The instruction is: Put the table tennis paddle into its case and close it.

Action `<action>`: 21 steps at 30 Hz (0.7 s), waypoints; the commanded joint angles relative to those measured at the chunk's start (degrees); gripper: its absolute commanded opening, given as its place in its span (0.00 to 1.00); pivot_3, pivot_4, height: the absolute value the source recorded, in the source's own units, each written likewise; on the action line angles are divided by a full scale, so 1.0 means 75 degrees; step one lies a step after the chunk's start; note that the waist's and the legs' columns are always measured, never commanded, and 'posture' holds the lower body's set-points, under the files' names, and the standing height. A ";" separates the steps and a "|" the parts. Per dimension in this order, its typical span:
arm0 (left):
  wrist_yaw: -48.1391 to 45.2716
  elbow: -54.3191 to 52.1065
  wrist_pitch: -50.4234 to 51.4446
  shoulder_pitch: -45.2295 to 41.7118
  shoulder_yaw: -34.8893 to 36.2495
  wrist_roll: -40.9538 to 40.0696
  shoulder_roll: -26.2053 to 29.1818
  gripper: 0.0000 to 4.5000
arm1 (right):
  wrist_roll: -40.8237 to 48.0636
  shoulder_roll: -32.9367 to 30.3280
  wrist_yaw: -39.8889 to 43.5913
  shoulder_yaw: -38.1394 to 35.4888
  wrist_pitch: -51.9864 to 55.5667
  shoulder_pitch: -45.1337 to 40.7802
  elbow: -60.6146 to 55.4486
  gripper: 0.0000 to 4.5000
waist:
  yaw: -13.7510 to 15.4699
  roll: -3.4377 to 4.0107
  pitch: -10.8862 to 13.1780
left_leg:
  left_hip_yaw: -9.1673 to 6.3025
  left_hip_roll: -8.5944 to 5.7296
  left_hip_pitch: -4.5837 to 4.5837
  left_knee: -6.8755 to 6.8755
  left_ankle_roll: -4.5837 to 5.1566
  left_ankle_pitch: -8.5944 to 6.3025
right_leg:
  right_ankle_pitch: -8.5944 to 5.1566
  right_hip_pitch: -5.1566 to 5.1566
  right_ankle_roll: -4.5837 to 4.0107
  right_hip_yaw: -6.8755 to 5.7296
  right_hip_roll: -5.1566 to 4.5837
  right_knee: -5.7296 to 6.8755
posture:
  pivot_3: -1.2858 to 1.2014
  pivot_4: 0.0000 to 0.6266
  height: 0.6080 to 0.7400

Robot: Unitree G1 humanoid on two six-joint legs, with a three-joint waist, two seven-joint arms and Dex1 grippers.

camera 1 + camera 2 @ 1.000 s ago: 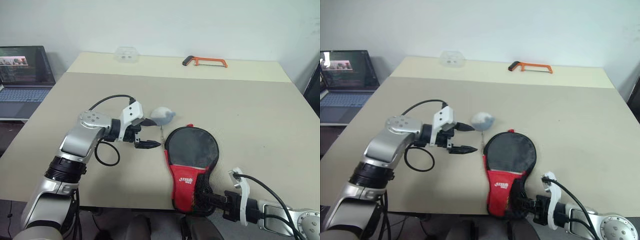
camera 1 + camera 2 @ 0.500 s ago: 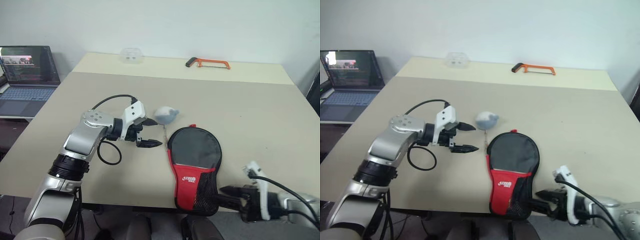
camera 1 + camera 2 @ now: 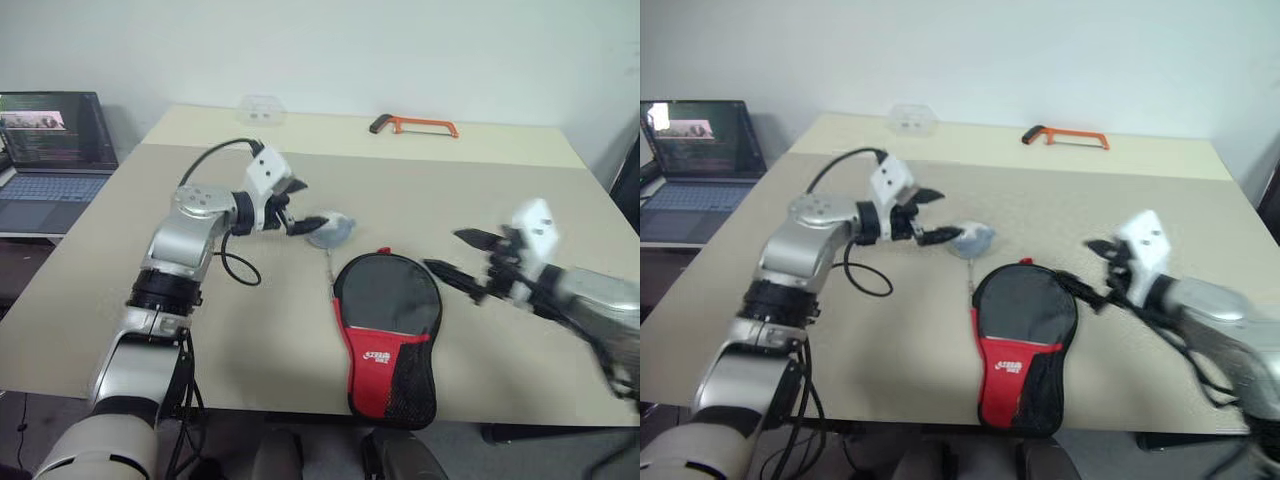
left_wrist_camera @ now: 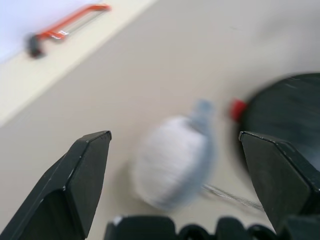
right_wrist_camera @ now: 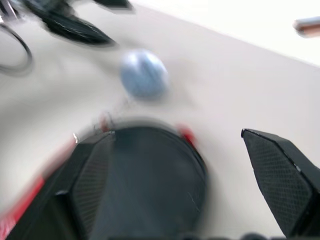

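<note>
Beige surface (image 3: 520,180) against a white wall, laptop (image 3: 50,145) off to the left on a lower desk. An orange hacksaw (image 3: 412,124) and a small clear box (image 3: 260,108) are parked at the far edge, well apart from the work area (presumably distractors).

The case (image 3: 388,325) lies flat near the front edge, round end away from the robot, narrow red end toward it. It is seen as dark grey on the round part, red below with a white logo, black mesh pocket along one side, a red tab at the top. It looks closed and flat; whether the zip is run fully cannot be told. The paddle is judged to be inside already, since no blade or handle is seen on the surface. The plush ball (image 3: 328,231) sits just beyond the case's top, joined by a thin chain.

Left claw (image 3: 304,212) is spread wide, empty, held just above and beside the ball, likely lined up for the ball or the zip pull near it. Right claw (image 3: 462,255) is also spread, pinching nothing, held in the air just right of the case's round end (clear of it). The task is judged to be at its closing stage.
</note>
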 commanded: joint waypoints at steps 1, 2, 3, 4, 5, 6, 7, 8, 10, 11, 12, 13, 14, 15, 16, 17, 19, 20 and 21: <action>0.0129 0.0657 -0.0663 -0.0506 -0.0075 0.0312 -0.0223 1.00 | -0.1255 0.0768 -0.0496 0.0914 -0.0407 -0.0337 0.0408 0.99 | 0.0057 0.0001 0.0000 | 0.0008 -0.0002 -0.0015 0.0000 0.0000 0.0000 | 0.0013 -0.0015 -0.0022 0.0003 -0.0004 0.0004 | 0.52 0.24 1.00; 0.0118 0.0823 -0.0783 -0.0589 -0.0092 0.0374 -0.0288 1.00 | -0.1454 0.0960 -0.0508 0.1044 -0.0476 -0.0340 0.0518 0.99 | 0.0081 0.0001 0.0000 | 0.0008 -0.0002 -0.0036 0.0003 -0.0001 -0.0001 | 0.0017 -0.0029 -0.0030 0.0002 -0.0005 0.0001 | 0.52 0.24 1.00; 0.0117 0.1068 -0.0926 -0.0726 -0.0135 0.0450 -0.0403 1.00 | -0.1790 0.1218 -0.0581 0.1305 -0.0673 -0.0257 0.0761 0.99 | 0.0108 0.0001 -0.0001 | 0.0012 -0.0002 -0.0070 0.0007 -0.0002 -0.0001 | 0.0019 -0.0065 -0.0031 0.0002 -0.0009 0.0003 | 0.52 0.24 1.00; 0.0110 0.1263 -0.1043 -0.0830 -0.0159 0.0510 -0.0488 1.00 | -0.2061 0.1413 -0.0611 0.1475 -0.0819 -0.0188 0.0939 0.99 | 0.0126 0.0000 -0.0001 | 0.0011 -0.0001 -0.0105 0.0015 -0.0004 0.0001 | 0.0022 -0.0096 -0.0032 -0.0003 -0.0012 0.0006 | 0.52 0.24 1.00; 0.0100 0.1410 -0.1133 -0.0902 -0.0161 0.0555 -0.0543 1.00 | -0.2260 0.1542 -0.0607 0.1560 -0.0917 -0.0137 0.1051 0.99 | 0.0144 0.0001 0.0000 | 0.0012 -0.0002 -0.0112 0.0017 -0.0004 0.0001 | 0.0022 -0.0099 -0.0031 -0.0006 -0.0016 0.0003 | 0.52 0.24 1.00; 0.0077 0.1557 -0.1229 -0.0967 -0.0180 0.0611 -0.0596 1.00 | -0.2451 0.1675 -0.0581 0.1676 -0.1033 -0.0047 0.1183 0.99 | 0.0155 0.0001 0.0000 | 0.0015 -0.0006 -0.0112 0.0017 -0.0004 0.0001 | 0.0022 -0.0099 -0.0030 -0.0006 -0.0024 0.0003 | 0.52 0.24 1.00; 0.0023 0.1712 -0.1295 -0.1030 -0.0189 0.0641 -0.0661 1.00 | -0.2611 0.1817 -0.0583 0.1769 -0.1100 0.0065 0.1306 0.99 | 0.0166 0.0001 0.0000 | 0.0016 -0.0007 -0.0113 0.0016 -0.0004 0.0000 | 0.0022 -0.0099 -0.0030 -0.0008 -0.0026 0.0002 | 0.52 0.24 1.00; -0.0059 0.1821 -0.1350 -0.1072 -0.0210 0.0670 -0.0715 1.00 | -0.2643 0.1973 -0.0547 0.1808 -0.1121 0.0232 0.1366 0.99 | 0.0167 0.0001 0.0000 | 0.0016 -0.0010 -0.0113 0.0016 -0.0004 0.0000 | 0.0022 -0.0099 -0.0030 -0.0008 -0.0028 0.0003 | 0.52 0.24 1.00; -0.0317 0.1924 -0.1395 -0.1070 -0.0269 0.0689 -0.0810 1.00 | -0.2833 0.2124 -0.0415 0.2013 -0.1098 0.0567 0.1587 0.99 | 0.0168 0.0001 -0.0001 | 0.0014 -0.0009 -0.0112 0.0017 -0.0004 0.0000 | 0.0022 -0.0099 -0.0030 -0.0011 -0.0028 0.0009 | 0.52 0.24 1.00; -0.0431 0.1955 -0.1450 -0.1053 -0.0311 0.0711 -0.0834 1.00 | -0.2854 0.2199 -0.0305 0.2066 -0.1052 0.0692 0.1691 0.99 | 0.0159 0.0001 -0.0001 | 0.0013 -0.0010 -0.0106 0.0018 -0.0003 0.0000 | 0.0022 -0.0095 -0.0030 -0.0011 -0.0028 0.0015 | 0.52 0.24 1.00; -0.0573 0.1981 -0.1476 -0.1038 -0.0337 0.0706 -0.0853 1.00 | -0.2871 0.2270 -0.0217 0.2118 -0.0950 0.0780 0.1807 0.99 | 0.0148 0.0001 -0.0001 | 0.0014 -0.0010 -0.0104 0.0018 -0.0003 0.0001 | 0.0022 -0.0095 -0.0030 -0.0010 -0.0026 0.0019 | 0.52 0.24 1.00; -0.0708 0.1999 -0.1477 -0.1032 -0.0340 0.0681 -0.0868 1.00 | -0.2957 0.2296 -0.0143 0.2189 -0.0869 0.0815 0.1915 0.99 | 0.0115 0.0000 -0.0003 | 0.0014 -0.0010 -0.0100 0.0020 -0.0003 0.0000 | 0.0022 -0.0095 -0.0030 -0.0010 -0.0025 0.0023 | 0.52 0.24 1.00; -0.0837 0.2014 -0.1479 -0.1035 -0.0328 0.0656 -0.0872 1.00 | -0.3079 0.2334 -0.0099 0.2249 -0.0876 0.0820 0.2062 0.99 | 0.0096 -0.0001 -0.0004 | 0.0012 -0.0010 -0.0093 0.0020 -0.0003 0.0001 | 0.0022 -0.0086 -0.0030 -0.0012 -0.0023 0.0025 | 0.52 0.24 1.00; -0.0959 0.2020 -0.1466 -0.1040 -0.0317 0.0644 -0.0863 1.00 | -0.3179 0.2387 -0.0077 0.2267 -0.0929 0.0812 0.2190 0.99 | 0.0073 -0.0001 -0.0006 | 0.0012 -0.0009 -0.0089 0.0021 -0.0003 0.0001 | 0.0022 -0.0083 -0.0030 -0.0011 -0.0023 0.0029 | 0.52 0.24 1.00; -0.1121 0.1996 -0.1464 -0.1037 -0.0310 0.0632 -0.0825 1.00 | -0.3236 0.2482 -0.0070 0.2224 -0.0944 0.0795 0.2308 0.99 | 0.0053 0.0000 -0.0009 | 0.0012 -0.0009 -0.0084 0.0020 -0.0003 0.0001 | 0.0022 -0.0080 -0.0030 -0.0010 -0.0021 0.0031 | 0.52 0.24 1.00; -0.1254 0.1978 -0.1473 -0.1033 -0.0300 0.0632 -0.0782 1.00 | -0.3289 0.2570 -0.0051 0.2186 -0.0949 0.0776 0.2400 0.99 | 0.0042 0.0000 -0.0010 | 0.0012 -0.0008 -0.0078 0.0020 -0.0003 0.0001 | 0.0022 -0.0079 -0.0030 -0.0007 -0.0018 0.0034 | 0.52 0.24 1.00; -0.1474 0.1989 -0.1447 -0.1053 -0.0279 0.0657 -0.0677 1.00 | -0.3427 0.2632 0.0058 0.2214 -0.0952 0.0730 0.2520 0.99 | 0.0030 0.0000 -0.0010 | 0.0012 -0.0004 -0.0067 0.0019 -0.0002 0.0000 | 0.0023 -0.0076 -0.0030 0.0000 -0.0007 0.0038 | 0.52 0.24 1.00; -0.1551 0.2019 -0.1488 -0.1069 -0.0287 0.0705 -0.0613 1.00 | -0.3487 0.2654 0.0124 0.2227 -0.0968 0.0720 0.2557 0.99 | 0.0028 0.0000 -0.0011 | 0.0012 -0.0003 -0.0062 0.0018 -0.0002 0.0000 | 0.0023 -0.0074 -0.0030 0.0002 -0.0006 0.0040 | 0.52 0.24 1.00; -0.1601 0.2058 -0.1517 -0.1085 -0.0296 0.0754 -0.0556 1.00 | -0.3550 0.2688 0.0174 0.2231 -0.0980 0.0717 0.2590 0.99 | 0.0028 0.0001 -0.0011 | 0.0012 -0.0002 -0.0059 0.0017 -0.0002 0.0000 | 0.0023 -0.0072 -0.0030 0.0003 -0.0004 0.0042 | 0.52 0.24 1.00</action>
